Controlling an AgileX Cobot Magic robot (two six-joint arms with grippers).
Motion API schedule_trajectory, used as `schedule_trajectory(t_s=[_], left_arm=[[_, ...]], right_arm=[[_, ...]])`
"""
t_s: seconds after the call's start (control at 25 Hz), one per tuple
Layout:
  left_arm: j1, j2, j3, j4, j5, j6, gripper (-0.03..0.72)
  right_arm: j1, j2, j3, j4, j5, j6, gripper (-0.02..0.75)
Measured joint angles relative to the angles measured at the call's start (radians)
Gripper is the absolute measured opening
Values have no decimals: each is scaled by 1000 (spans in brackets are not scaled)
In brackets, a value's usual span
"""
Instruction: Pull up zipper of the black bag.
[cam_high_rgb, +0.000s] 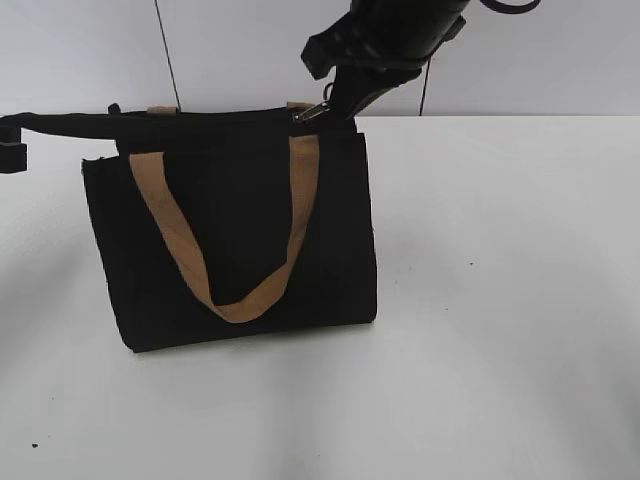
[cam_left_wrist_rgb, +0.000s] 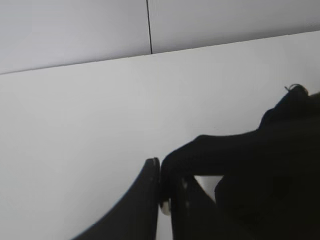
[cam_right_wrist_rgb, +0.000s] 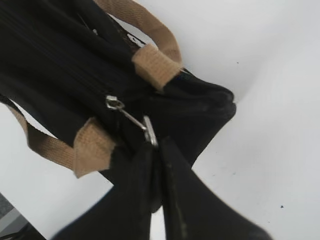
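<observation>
Right tool (cam_right_wrist_rgb: 156, 150) pinches zipper (cam_right_wrist_rgb: 131, 119); left tool (cam_left_wrist_rgb: 166, 187) seemingly grips black bag (cam_high_rgb: 240, 230).

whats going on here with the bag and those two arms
A black bag with tan straps stands upright on a white table. The right gripper is shut on the zipper, the small silver pull tab at the bag's top edge near its right end in the exterior view. The left gripper is shut on black fabric at the bag's other end, apparently holding it steady.
</observation>
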Motion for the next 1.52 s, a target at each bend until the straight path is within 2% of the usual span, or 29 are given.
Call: schedule_trajectory(t_s=[0.12,0.16,0.32,0.36,0.44,0.52,0.68,0.76,0.84,0.92,1.08,1.32,1.52], left_arm=[[4,-1,-1,-86,110,-1,93],[7,-1,-1,-125,162,-1,134],[10,-1,-1,-219,394,-2,388],[10,-1,-1,-238,446,-2,436],[10,-1,-1,-292,575,20,484],[10,-1,-6,-375,705,109,501],[10,-2,-48,-595,1002,381,486],[10,-8,-83,-678,1141,451,471],[10,-31,-117,-716,1238,480,461],[10,-78,-149,-730,1304,489,459],[10,-287,-160,-735,1323,496,457],[10,-659,-160,-732,1334,497,455],[10,-890,-160,-669,1339,504,455]], right_arm=[[-7,-19,0,-39,21,4,85],[-9,-25,0,-50,26,4,138],[-14,-39,0,-60,46,10,393],[-14,-45,0,-60,50,11,449],[-14,-68,0,-60,56,11,514],[-14,-99,0,-60,71,15,536],[-14,-178,0,-60,140,34,545],[-13,-218,0,-66,171,54,546],[-13,-265,0,-77,177,71,546],[-13,-323,18,-87,178,87,546],[-13,-496,136,-89,178,95,535],[-13,-831,456,-91,179,96,531],[-13,-1143,716,-91,153,99,528]])
